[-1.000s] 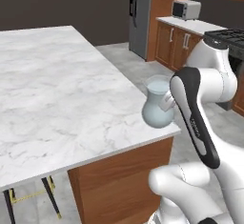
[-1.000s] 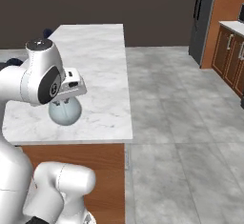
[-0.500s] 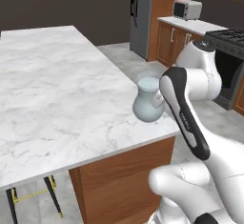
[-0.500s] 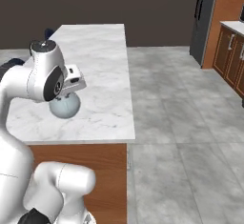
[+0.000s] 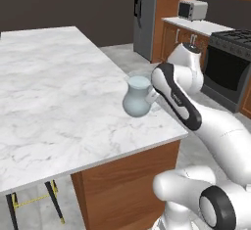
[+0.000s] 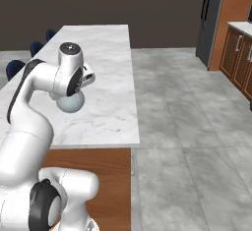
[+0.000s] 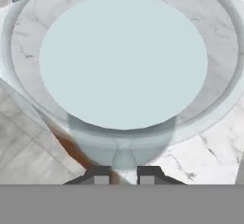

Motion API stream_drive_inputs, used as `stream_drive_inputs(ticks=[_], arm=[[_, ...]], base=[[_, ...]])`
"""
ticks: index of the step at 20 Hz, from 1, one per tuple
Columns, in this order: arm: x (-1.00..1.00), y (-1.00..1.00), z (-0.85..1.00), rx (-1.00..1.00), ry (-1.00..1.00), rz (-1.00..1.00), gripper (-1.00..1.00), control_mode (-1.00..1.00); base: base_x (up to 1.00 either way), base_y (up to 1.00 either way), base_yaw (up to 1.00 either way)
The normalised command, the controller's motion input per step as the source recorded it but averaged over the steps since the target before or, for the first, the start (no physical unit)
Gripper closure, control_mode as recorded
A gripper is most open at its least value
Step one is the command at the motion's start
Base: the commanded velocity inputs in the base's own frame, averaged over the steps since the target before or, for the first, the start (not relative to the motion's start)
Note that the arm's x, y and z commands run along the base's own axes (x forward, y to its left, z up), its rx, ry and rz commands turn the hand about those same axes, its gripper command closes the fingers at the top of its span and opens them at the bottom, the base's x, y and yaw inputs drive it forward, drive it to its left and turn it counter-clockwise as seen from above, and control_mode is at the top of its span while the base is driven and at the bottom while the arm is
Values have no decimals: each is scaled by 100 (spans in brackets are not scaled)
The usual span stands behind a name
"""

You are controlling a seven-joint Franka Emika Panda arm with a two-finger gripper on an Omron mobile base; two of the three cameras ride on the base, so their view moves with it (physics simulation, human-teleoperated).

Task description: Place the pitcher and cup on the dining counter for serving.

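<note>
Carrying pitcher (image 5: 137, 98) further inward over dining counter (image 5: 59, 97) than before; gripper (image 7: 124, 174) clamped on its handle.

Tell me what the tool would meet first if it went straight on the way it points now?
The tool looks down into the pitcher it holds, so the pitcher comes first. Beyond it lies the marble top of the dining counter; the gap between them is unclear.
</note>
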Motion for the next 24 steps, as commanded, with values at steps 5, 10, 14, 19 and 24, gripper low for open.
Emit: stream_drive_inputs(ticks=[5,10,14,19,24], arm=[[100,98,-6,-1,6,-10,100,-100],[85,69,-21,0,7,-2,100,-100],[30,23,-63,4,11,0,100,-100],[23,4,-85,8,11,0,100,-100],[32,11,-66,5,1,0,100,-100]], base=[[0,0,0],[0,0,0],[0,0,0],[0,0,0],[0,0,0]])
